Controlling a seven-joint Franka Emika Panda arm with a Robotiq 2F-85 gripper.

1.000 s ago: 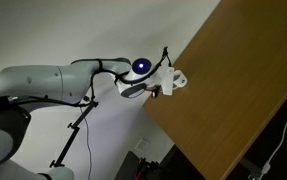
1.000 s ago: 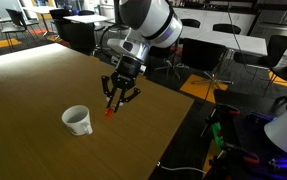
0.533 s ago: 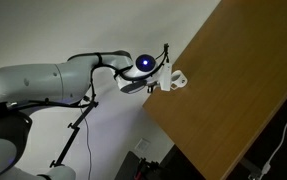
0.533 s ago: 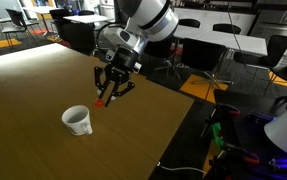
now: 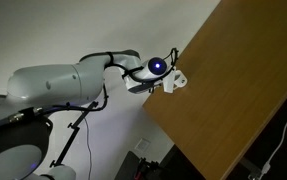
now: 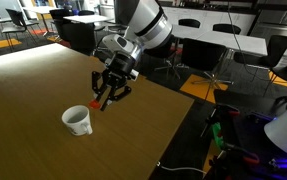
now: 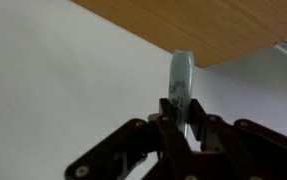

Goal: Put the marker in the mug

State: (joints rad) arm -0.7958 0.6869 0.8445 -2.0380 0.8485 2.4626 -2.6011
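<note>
Red-orange shows between the jaws in an exterior view: the marker (image 6: 98,103) is pinched by the gripper (image 6: 103,96), whose jaws are clamped on it, and it hangs clear above the wooden surface (image 6: 33,80). The mug (image 6: 77,120) stands upright on that surface, a little to the left of the gripper and nearer, its mouth open and seemingly empty. We judge the step in hand to be the carry, since the marker is not yet over the rim. To do it well we travel left and near at this height until the marker's low tip, not the jaws, sits over the middle of the mouth. The marker looks tilted, so we aim by that tip. Then we lower until the tip is inside the wall before we let go, so the short stick cannot bounce off the rim. The mug looks light, and a brush from the jaws may slide or tip it. The wrist view does not show the mug, so we steer by the exterior view.
</note>
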